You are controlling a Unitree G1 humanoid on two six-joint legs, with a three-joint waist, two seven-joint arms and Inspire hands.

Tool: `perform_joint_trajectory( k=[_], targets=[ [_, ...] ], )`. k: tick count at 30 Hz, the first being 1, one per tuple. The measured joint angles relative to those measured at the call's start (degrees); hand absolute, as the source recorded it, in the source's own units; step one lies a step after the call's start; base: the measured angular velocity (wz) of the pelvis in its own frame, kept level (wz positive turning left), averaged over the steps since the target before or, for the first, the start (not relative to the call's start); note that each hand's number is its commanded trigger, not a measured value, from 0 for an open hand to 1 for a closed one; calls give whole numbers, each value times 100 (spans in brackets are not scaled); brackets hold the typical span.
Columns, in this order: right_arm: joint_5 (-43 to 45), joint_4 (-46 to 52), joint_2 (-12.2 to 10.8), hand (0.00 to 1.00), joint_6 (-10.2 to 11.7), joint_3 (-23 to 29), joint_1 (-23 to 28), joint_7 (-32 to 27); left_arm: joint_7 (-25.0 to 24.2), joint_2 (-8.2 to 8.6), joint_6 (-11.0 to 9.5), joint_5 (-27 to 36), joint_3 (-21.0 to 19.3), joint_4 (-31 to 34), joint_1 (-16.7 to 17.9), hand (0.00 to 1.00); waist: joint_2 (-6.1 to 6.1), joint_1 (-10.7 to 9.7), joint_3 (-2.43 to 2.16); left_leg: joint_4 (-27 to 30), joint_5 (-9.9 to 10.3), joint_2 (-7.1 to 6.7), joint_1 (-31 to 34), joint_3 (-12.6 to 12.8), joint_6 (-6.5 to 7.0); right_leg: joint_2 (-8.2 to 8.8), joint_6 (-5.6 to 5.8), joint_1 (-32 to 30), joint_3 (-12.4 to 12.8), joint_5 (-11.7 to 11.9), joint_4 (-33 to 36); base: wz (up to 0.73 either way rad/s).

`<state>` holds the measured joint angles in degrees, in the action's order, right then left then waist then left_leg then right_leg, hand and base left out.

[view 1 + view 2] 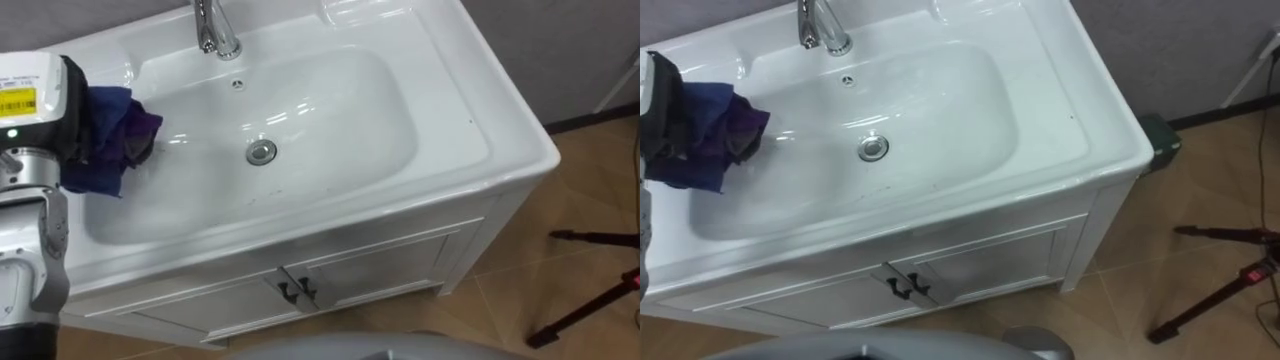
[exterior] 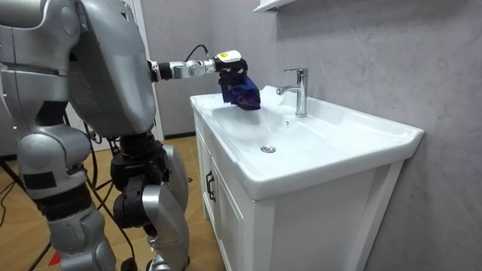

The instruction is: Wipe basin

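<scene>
My left hand (image 1: pixel 72 115) reaches in over the left end of the white ceramic rectangular basin (image 1: pixel 330 130). Its fingers are curled into a crumpled dark blue and purple cloth (image 1: pixel 110 140), which is bunched tight in their grasp. The cloth hangs from my hand in loose folds over the basin's left rim and the sloping left wall of the bowl. I cannot tell whether its lowest fold touches the ceramic.

At the back rim, behind the bowl's middle, stands a chrome tap (image 1: pixel 212 28), with a small round overflow hole (image 1: pixel 237 84) just below it in the back wall. The round metal drain (image 1: pixel 261 151) sits in the bottom of the bowl, to the right of the cloth and apart from it.

The basin rests on a white cabinet (image 1: pixel 380 265) with two doors, which have small dark handles (image 1: pixel 298 291) where they meet. To the right, black tripod legs (image 1: pixel 590 290) lie across the tan wooden floor (image 1: pixel 590 180).

In the room view I stand upright in front of the basin, on that view's left, beside the cabinet, with my left arm stretched out level toward the tap and the cloth dangling from my hand above the rim.
</scene>
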<state>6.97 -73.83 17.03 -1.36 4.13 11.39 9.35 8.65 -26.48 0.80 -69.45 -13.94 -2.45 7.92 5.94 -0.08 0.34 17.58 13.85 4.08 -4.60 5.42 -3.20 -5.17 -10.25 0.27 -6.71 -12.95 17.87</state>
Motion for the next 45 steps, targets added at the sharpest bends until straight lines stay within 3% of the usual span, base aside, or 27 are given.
perform_joint_trajectory(
  k=[5, 11, 14, 16, 19, 28, 41, 43, 44, 45],
  targets=[
    [3, -1, 15, 0, -71, 4, 103, -5, 387, -108, 19, 0, -173, 69, 0, 100, 99, 76, 29, -15, -4, -61, 28, -250, 4, 16, 32, -14, -49, -30, -15, 11],
    [10, 8, 46, 0, -118, 4, 109, -45, 615, -115, 60, -92, -178, 78, 17, 100, 86, 200, 23, -51, -5, -76, 46, -361, 4, 43, 19, 17, -143, -24, -37, 5],
    [3, 10, 45, 0, -122, 2, 114, -35, 615, -115, 113, -94, -178, 77, 44, 100, 61, 232, 22, -107, -5, -78, 3, -373, 4, 41, 20, 63, -152, -24, -82, 4],
    [-4, 12, 42, 0, -122, 2, 127, 4, 615, -115, 178, -94, -179, 77, 91, 100, 29, 258, -17, -97, -5, -80, -14, -375, 4, 40, 21, 104, -153, -24, -117, 0],
    [-45, 34, 40, 0, -123, -4, 125, 20, 615, -115, 180, -86, -179, 76, 103, 100, -17, 303, -29, -93, -5, -80, -17, -375, 4, 44, 21, 115, -174, -24, -118, 0],
    [-121, 32, 39, 0, -123, -8, 112, -5, 588, -110, 263, -94, -179, -159, 595, 100, -1, 373, -25, -90, -4, -80, -2, -405, 3, 48, 26, 91, -231, -26, -138, 3],
    [10, 120, 59, 0, -130, 10, 162, 100, 694, -103, 398, -119, -183, -657, 691, 100, -34, 493, -44, -130, -5, -83, 4, -404, 4, 58, 33, 75, -278, -32, -133, 2],
    [9, 131, 60, 0, -130, 11, 165, 84, 694, -103, 465, -120, -183, -679, 714, 25, -64, 494, -47, -129, -5, -84, 10, -404, 3, 62, 33, 77, -293, -32, -135, 0],
    [7, 134, 60, 0, -130, 20, 164, 75, 694, -103, 478, -120, -183, -679, 715, 0, -70, 498, -47, -129, -5, -84, 10, -404, 4, 62, 33, 76, -297, -32, -136, 0],
    [6, 134, 59, 0, -130, 67, 164, 63, 694, -103, 507, -120, -183, -679, 717, 0, -80, 503, -48, -129, -5, -84, 10, -404, 3, 62, 33, 77, -299, -32, -137, 0]
  ],
)
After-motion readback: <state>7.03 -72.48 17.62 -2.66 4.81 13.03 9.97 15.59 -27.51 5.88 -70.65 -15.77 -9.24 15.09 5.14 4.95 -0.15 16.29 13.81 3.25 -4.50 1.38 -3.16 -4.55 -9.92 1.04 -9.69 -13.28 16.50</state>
